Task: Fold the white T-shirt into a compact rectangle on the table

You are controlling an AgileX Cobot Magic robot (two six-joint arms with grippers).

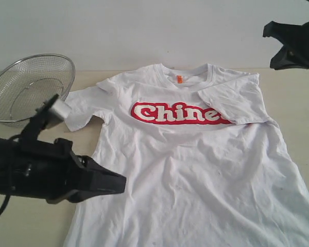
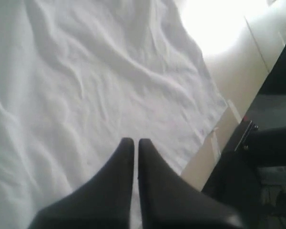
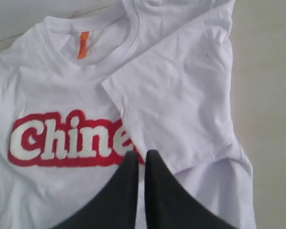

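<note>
Exterior view: one white T-shirt (image 1: 195,170); left end effector (image 2: 136,143), right end effector (image 3: 142,155) closed, empty.

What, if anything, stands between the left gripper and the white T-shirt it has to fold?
Nothing visible. The left gripper, fingers shut, hangs directly over the white T-shirt. The mesh strainer sits on the table beside the unfolded sleeve, clear of that path.

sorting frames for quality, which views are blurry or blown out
Left wrist view: soft overall, with blown-out glare on the table past the shirt. Right wrist view: lettering fairly crisp, right gripper close and blurred. Exterior view: evenly lit, slightly soft, no hard shadows.
</note>
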